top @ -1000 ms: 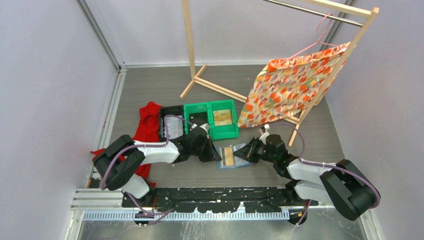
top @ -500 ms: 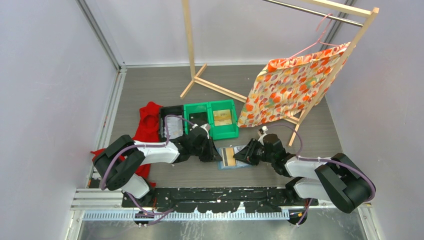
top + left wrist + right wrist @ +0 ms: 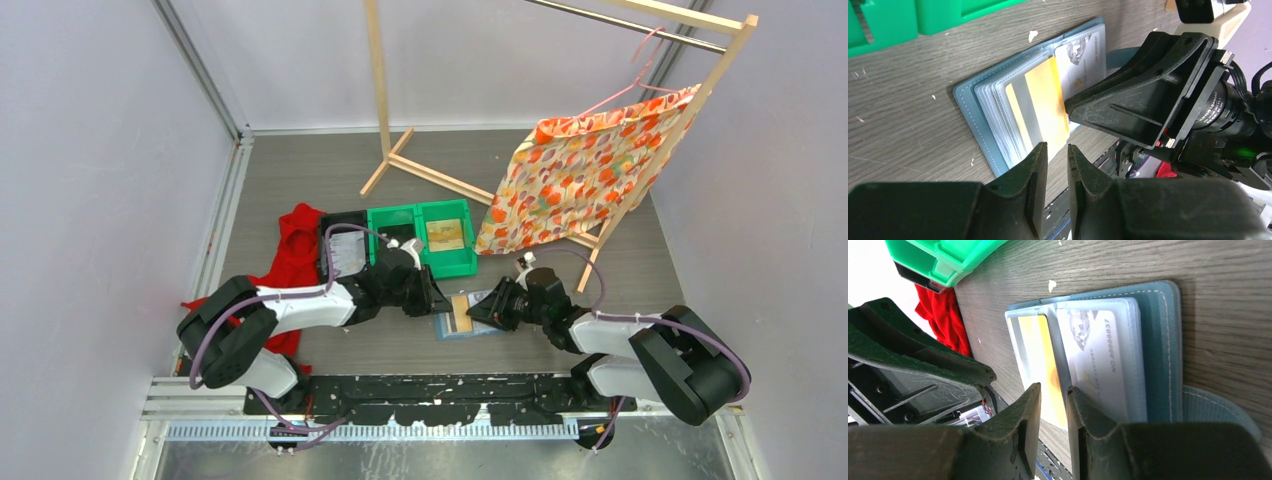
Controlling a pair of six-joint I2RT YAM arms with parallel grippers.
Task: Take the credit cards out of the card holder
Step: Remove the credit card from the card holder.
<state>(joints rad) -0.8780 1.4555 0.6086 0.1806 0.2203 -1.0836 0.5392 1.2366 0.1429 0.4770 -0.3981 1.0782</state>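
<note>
Left wrist: left end effector [image 3: 1054, 155] and right end effector [image 3: 1050, 395], both narrowly apart, at the open card holder [image 3: 965, 100], credit cards [image 3: 1083, 55] inside.

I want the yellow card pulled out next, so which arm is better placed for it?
Probably the left: the left gripper has slightly parted fingers lined up with the yellow card's near end, while the right gripper sits over the card holder's fold.

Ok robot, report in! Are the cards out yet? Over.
Left hand, right hand: barely open, empty, at the card holder. Holder open flat; yellow card, white card not yet out. Nothing in the way.
</note>
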